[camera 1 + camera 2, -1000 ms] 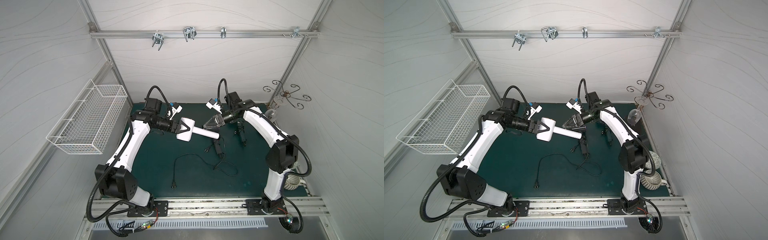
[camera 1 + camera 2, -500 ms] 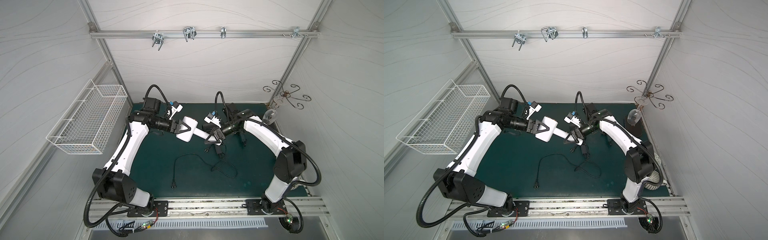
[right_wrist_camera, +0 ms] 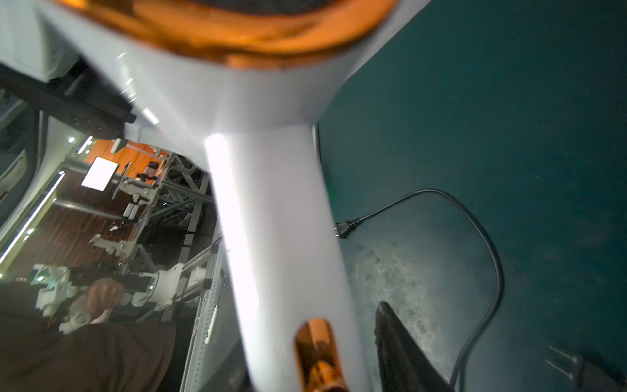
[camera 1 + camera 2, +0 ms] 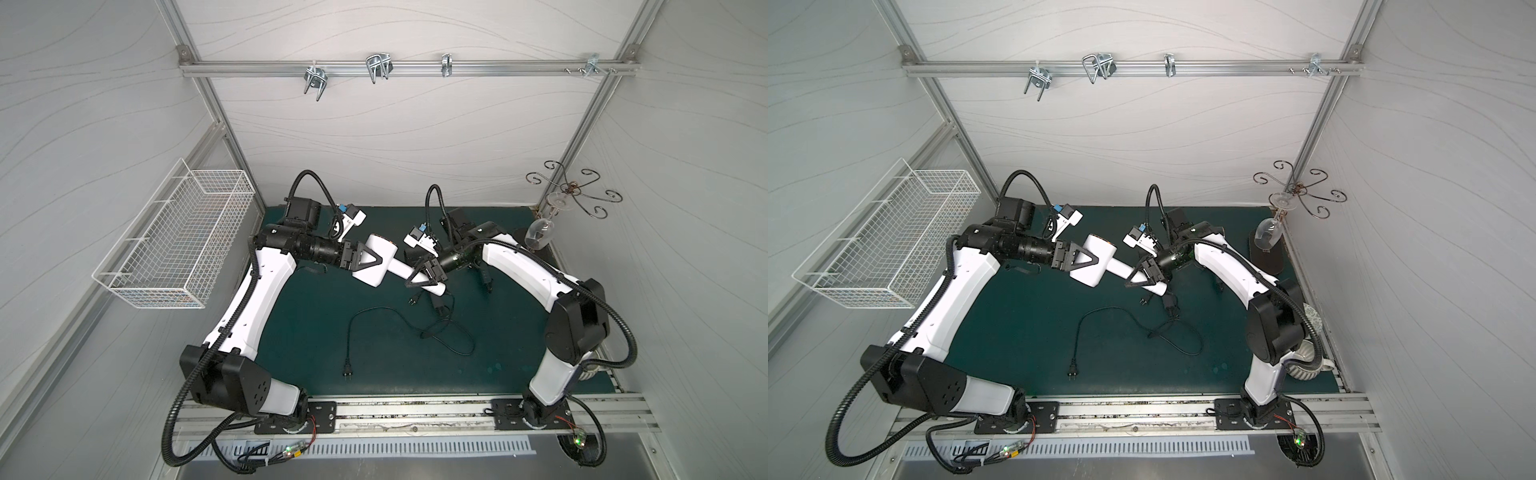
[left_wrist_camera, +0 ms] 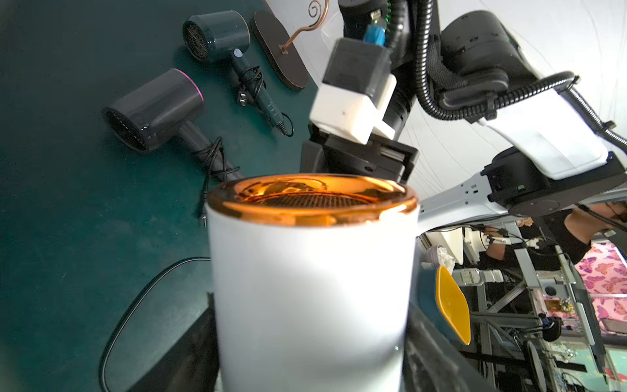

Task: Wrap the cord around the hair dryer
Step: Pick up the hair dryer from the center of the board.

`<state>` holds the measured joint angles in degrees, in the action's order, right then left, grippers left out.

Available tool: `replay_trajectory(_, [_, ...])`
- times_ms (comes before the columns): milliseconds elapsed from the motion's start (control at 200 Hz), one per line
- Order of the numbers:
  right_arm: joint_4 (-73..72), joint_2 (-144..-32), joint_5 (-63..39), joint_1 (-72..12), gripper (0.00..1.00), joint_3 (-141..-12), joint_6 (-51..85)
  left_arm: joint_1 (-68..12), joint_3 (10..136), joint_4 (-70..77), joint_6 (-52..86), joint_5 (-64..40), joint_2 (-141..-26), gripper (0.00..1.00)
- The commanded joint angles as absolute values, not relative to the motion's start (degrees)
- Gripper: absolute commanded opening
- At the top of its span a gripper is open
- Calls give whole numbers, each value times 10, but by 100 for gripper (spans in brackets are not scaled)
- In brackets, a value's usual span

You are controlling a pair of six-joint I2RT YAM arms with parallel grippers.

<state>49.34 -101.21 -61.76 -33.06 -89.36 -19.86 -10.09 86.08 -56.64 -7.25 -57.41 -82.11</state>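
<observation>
Your left claw grips the white hair dryer by its barrel and holds it clear of the green surface, in the middle of the cell, as both top views show. The dryer's copper-rimmed end points toward the back wall and its handle slants toward your right arm. Your right claw sits astride the lower handle. The right wrist view shows one dark finger just beside the white handle, but you cannot tell whether the jaws have clamped on it. The black cord is not wound around anything. It drops from the handle's end, tangles beneath it, then runs in a loose arc across the surface to its plug, which lies flat near the front edge. In the left wrist view, two dark hair dryers lie on their sides farther back, each with a cord wound around its handle. A white wire basket hangs on the left wall, and a wine glass hangs upside down from a rack at the far right corner.
</observation>
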Motion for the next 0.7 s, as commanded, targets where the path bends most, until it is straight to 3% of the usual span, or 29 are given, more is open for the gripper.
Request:
replay_trajectory(0, [526,-1026,-614,-333,32,-913,-215,-106,871,-560,-93,-611,-802,8])
replay_trajectory(95, [559,-1036,-608,-336,14,-930,-241,-108,872,-563,-93,-617,-805,8])
replay_trajectory(210, [604,-1044,-596,-342,6,-951,-282,-115,874,-578,-100,-632,-809,16])
replay_trajectory(330, [655,-1050,-580,-349,1,-971,-331,-139,875,-614,-120,-650,-818,40])
replay_trajectory(395, [654,-1045,-582,-349,0,-969,-338,-158,874,-631,-130,-651,-823,47])
replay_trajectory(695, [672,-1044,-561,-376,0,-966,-389,-190,867,-623,-122,-681,-833,66])
